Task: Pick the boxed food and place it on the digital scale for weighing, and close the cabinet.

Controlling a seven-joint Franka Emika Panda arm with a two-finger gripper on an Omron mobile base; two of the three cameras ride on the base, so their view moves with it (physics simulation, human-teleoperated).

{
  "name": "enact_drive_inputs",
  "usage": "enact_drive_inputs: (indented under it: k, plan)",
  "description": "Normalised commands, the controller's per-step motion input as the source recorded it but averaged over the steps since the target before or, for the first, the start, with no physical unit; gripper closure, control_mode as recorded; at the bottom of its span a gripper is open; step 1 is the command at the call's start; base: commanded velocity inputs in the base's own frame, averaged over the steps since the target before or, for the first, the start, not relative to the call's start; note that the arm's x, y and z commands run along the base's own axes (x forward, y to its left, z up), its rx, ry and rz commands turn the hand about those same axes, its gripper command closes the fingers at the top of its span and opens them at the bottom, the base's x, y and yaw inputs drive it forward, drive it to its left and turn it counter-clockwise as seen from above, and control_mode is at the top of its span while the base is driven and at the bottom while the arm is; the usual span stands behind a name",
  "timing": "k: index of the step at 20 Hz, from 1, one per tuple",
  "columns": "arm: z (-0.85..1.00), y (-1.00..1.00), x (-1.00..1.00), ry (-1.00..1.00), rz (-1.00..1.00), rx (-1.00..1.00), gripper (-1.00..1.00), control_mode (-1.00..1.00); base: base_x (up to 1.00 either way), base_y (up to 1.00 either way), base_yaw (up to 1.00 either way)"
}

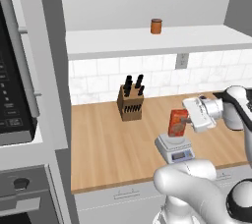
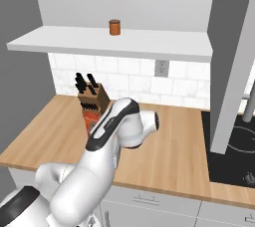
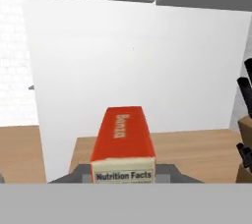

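Boxed food (image 1: pixel 177 123) upright above digital scale (image 1: pixel 174 148), centre-right | gripper (image 1: pixel 189 116) beside carton, grasp undeterminable | cabinet (image 1: pixel 147 39) open, closing pending

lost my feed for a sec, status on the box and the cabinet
Gripper at the boxed food, jaw state unclear. Box upright above the digital scale. Cabinet open, can on its shelf. Knife block stands apart.
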Motion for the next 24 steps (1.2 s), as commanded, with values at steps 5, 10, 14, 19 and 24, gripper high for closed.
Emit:
enact_drive_inputs:
  k: [5,10,14,19,24]
  plan:
    - [-0.23,-0.08,0.02,0.00,0.07,0.00,1.00,-1.00,0.00,0.00,0.00]
    - [0.00,-0.08,-0.06,-0.01,0.00,0.00,1.00,-1.00,0.00,0.00,0.00]
    - [-0.15,0.00,0.00,0.00,0.00,-0.02,1.00,-1.00,0.00,0.00,0.00]
    - [-0.34,0.00,0.00,-0.02,0.00,-0.04,1.00,-1.00,0.00,0.00,0.00]
    - [-0.32,0.00,0.01,-0.12,0.00,-0.01,1.00,-1.00,0.00,0.00,0.00]
